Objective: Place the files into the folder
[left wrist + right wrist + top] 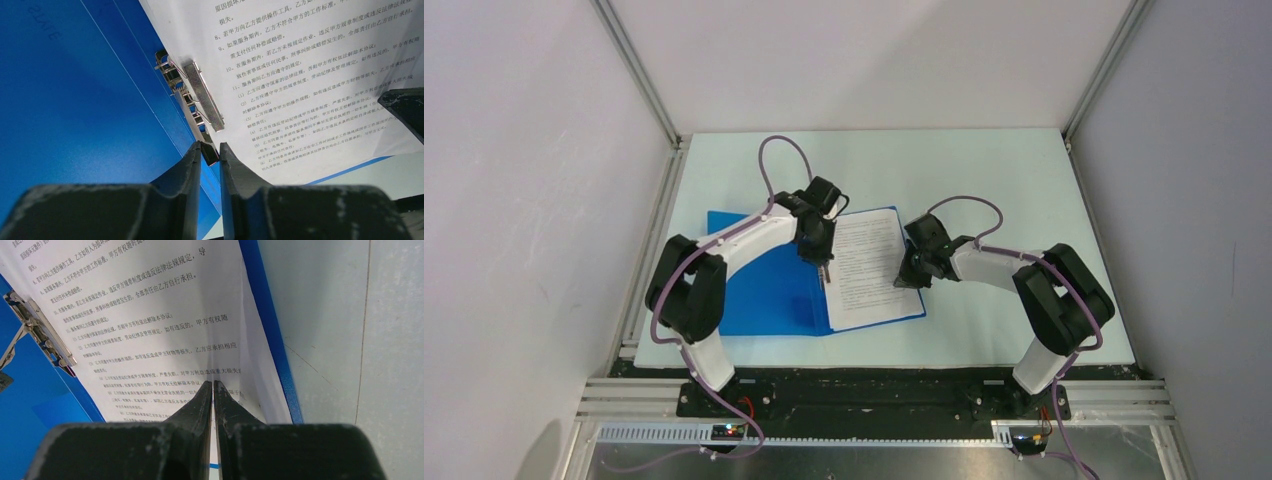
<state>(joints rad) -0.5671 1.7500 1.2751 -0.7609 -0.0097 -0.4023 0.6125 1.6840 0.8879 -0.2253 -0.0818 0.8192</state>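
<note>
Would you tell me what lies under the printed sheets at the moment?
The sheets lie on the right cover of the folder; only its blue rim shows past their right and near edges. The rest of that cover is hidden by paper.

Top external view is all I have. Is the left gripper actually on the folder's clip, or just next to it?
Observer: On it. The left gripper has its fingers on either side of the dark tip of the lever of the clip.
Operator: Is the paper under the clip?
Observer: The clip's bar lies over the spine-side edge of the paper. Whether it presses down, I can't tell.
Operator: And the right gripper?
Observer: The right gripper is shut, tips on the paper. A ridge bulges up in the paper beside them, near the right edge of the folder.
</note>
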